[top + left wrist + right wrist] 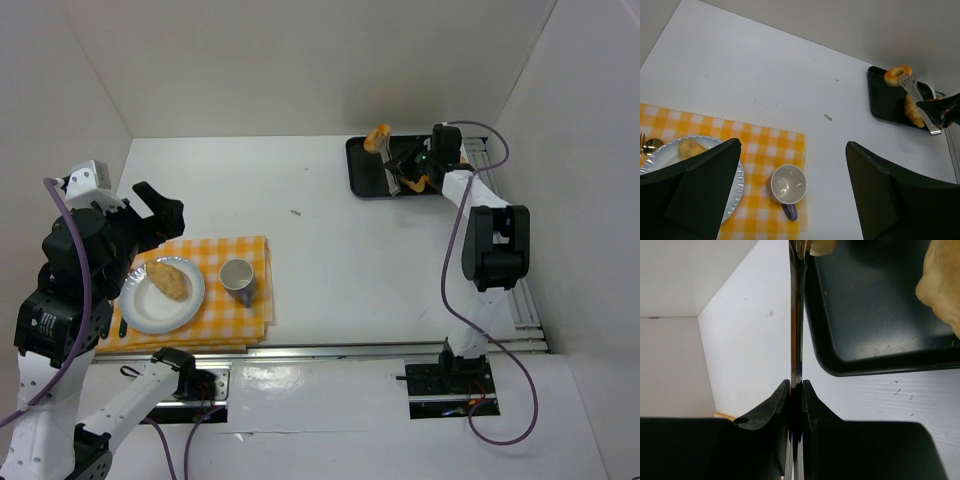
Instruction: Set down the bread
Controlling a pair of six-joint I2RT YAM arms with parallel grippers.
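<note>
Right gripper clamped on thin metal tongs. The tongs pinch a golden ring-shaped bread at the upper-left corner of the black tray, upper right of frame. Left gripper open, left side.

White table, plain white walls

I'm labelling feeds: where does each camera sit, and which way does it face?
Top external: above and behind, looking down at the table; left arm, right arm show.
Left wrist: over the placemat, facing the tray; open fingers show.
Right wrist: looks along the tongs past the tray; fingers shut on them.
Shared: all see the tray.
</note>
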